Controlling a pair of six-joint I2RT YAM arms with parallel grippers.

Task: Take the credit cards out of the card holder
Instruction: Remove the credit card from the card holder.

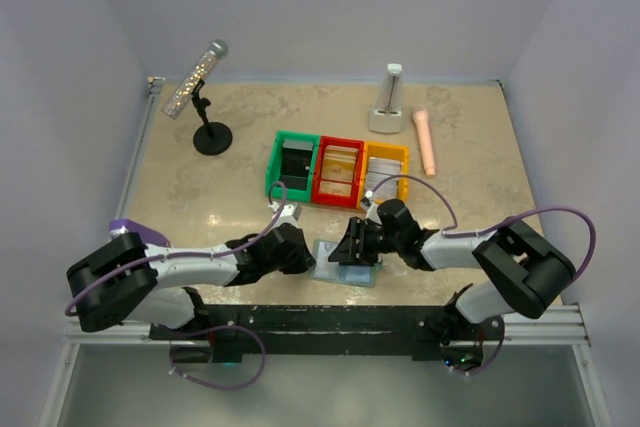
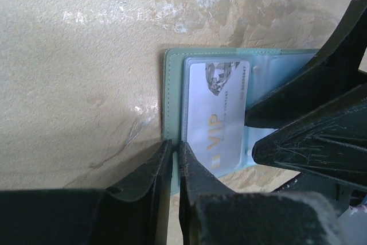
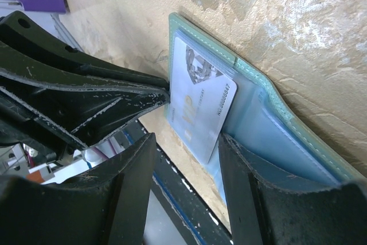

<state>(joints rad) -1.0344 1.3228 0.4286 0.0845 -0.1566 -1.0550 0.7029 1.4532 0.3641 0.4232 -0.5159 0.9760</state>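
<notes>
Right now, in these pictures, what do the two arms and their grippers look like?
The left arm and the right arm both have white tube links between bulky black joints. A lilac cable loops along each arm. The left gripper and the right gripper are black. Their fingers are long tapering wedges marked with fine scratches.

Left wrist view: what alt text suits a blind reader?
An open card holder lies on a marbled table, a pale VIP card on its inner panel. The left gripper pinches the holder's edge; the right gripper reaches in beside the card.
</notes>
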